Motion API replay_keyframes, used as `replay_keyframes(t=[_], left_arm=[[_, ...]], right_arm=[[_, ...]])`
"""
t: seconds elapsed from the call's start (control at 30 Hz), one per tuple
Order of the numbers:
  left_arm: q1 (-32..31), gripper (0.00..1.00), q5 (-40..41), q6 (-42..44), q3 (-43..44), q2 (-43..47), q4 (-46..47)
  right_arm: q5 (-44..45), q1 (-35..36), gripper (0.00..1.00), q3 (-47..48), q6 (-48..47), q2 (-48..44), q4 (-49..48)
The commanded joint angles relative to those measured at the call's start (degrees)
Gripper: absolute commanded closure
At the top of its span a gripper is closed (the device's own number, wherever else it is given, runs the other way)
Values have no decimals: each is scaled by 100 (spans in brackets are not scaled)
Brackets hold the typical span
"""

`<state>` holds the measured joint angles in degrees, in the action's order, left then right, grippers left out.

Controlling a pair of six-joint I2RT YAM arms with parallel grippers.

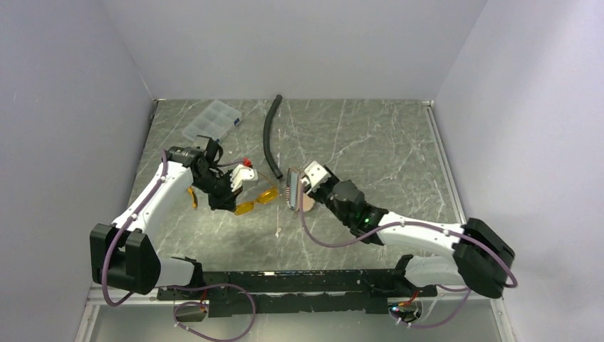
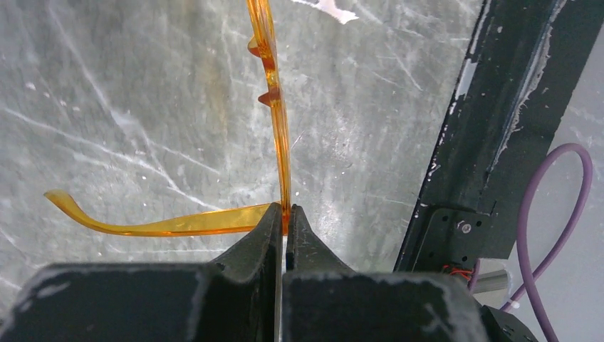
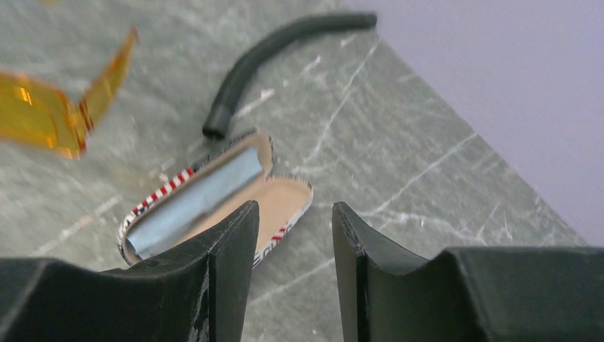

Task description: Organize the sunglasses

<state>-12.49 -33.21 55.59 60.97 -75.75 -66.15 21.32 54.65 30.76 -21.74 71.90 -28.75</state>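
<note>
The sunglasses (image 1: pixel 256 200), with amber-orange lenses and thin orange arms, hang just above the table left of centre. My left gripper (image 1: pixel 229 202) is shut on them at the frame's corner, by the hinge. In the left wrist view the frame (image 2: pixel 275 100) runs edge-on up from the jaws (image 2: pixel 285 216), and one arm sticks out to the left. My right gripper (image 1: pixel 303 194) is open and empty just above an open glasses case (image 3: pixel 285 196). The case has a tan lining, a red-and-white striped rim and a light-blue cloth (image 3: pixel 199 196) inside. The sunglasses (image 3: pixel 43 114) show to its left.
A black hose (image 1: pixel 271 135) lies curved behind the case and also shows in the right wrist view (image 3: pixel 263 53). A clear plastic organiser box (image 1: pixel 211 120) sits at the back left. A thin pale scratch marks the table top in front. The black base rail (image 2: pixel 498 128) runs along the near edge.
</note>
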Motion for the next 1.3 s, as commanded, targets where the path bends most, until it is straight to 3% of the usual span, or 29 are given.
replay_keyframes(t=[0.0, 0.13, 0.3, 0.4, 0.67, 0.97, 1.13, 1.27], left_arm=[[-262, 97, -395, 542, 433, 281, -464], [-545, 97, -515, 815, 570, 398, -721], [-928, 97, -432, 809, 543, 557, -705], [-1089, 97, -410, 779, 554, 624, -684], [-1209, 97, -850, 984, 607, 771, -809], [-1404, 97, -950, 1155, 701, 761, -911], [-1401, 97, -1227, 1260, 781, 792, -1005], [-1399, 97, -1235, 1269, 680, 773, -1005]], right_arm=[[-748, -218, 53, 340, 837, -621, 176], [-998, -280, 61, 826, 1460, -468, 887], [-1332, -368, 90, 1615, 1900, 232, 1717], [-1860, -433, 100, 1830, 1955, 503, 1811], [-4492, -430, 100, 2076, 1516, 836, 1717], [-6601, -430, 100, 2595, 1233, 1396, 1905], [-7402, -430, 100, 2601, 1160, 1453, 1827], [-7537, -500, 100, 2491, 1063, 1187, 1967]])
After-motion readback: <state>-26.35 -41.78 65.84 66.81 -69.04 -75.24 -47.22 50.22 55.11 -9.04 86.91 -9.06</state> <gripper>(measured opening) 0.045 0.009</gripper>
